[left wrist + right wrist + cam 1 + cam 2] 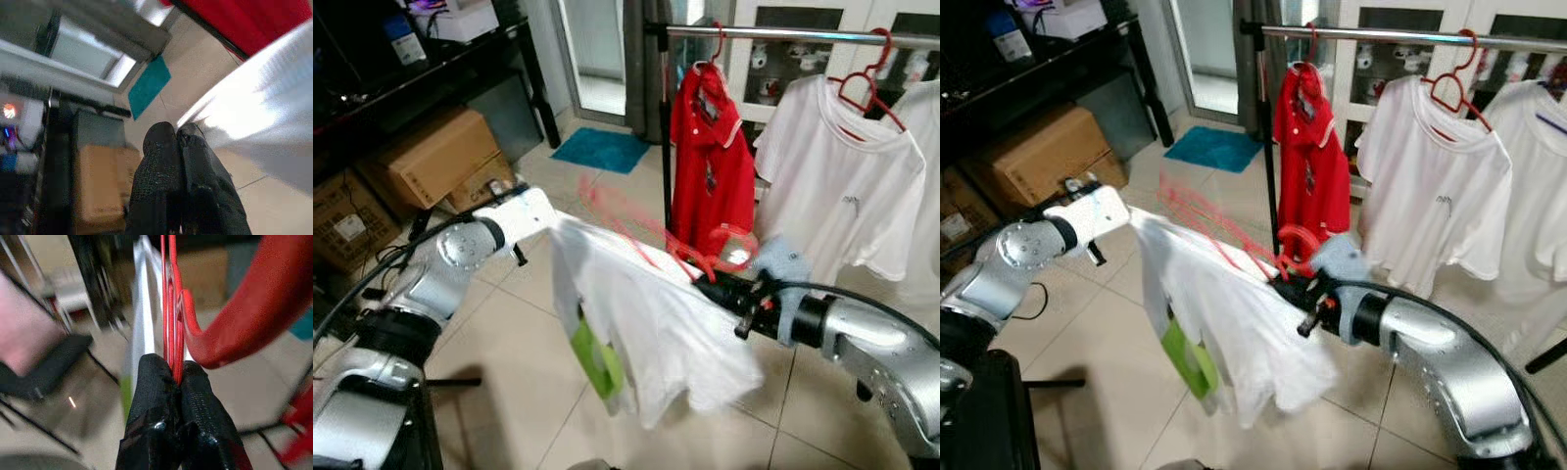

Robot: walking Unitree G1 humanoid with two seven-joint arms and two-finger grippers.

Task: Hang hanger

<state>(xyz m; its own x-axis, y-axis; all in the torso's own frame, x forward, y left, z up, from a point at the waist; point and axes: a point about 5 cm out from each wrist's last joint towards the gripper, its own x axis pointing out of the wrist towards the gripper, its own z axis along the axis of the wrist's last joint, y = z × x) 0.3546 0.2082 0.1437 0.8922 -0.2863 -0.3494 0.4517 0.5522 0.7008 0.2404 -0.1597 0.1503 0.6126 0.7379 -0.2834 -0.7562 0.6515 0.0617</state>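
Overall scene: a tiled floor (519, 323) lay before a clothes rail (783, 34), with both silver arms raised and a garment stretched between them.
Red hanger (1224, 245): blurred, it ran at a slant from near the left arm down to the right gripper, its hook curling just beside that gripper; it was well below the rail and apart from it.
White T-shirt (646, 333): hanging down between the two arms, with a green patch showing at its lower edge.
Right gripper (176, 374): fingers pressed together on the thin red wires of the hanger near its hook, as the right wrist view showed.
Left gripper (177, 134): fingers closed flat against each other; the white T-shirt lay just beside their tips, but whether any cloth was caught between them could not be told.
Rail contents: a red polo shirt (710, 166) hung near the rail's left end, and a white shirt (842, 186) on another red hanger (867, 83) hung beside it.
Surroundings: cardboard boxes (435, 157) stood under a dark shelf at the left, and a teal mat (602, 149) lay on the floor by the doorway.
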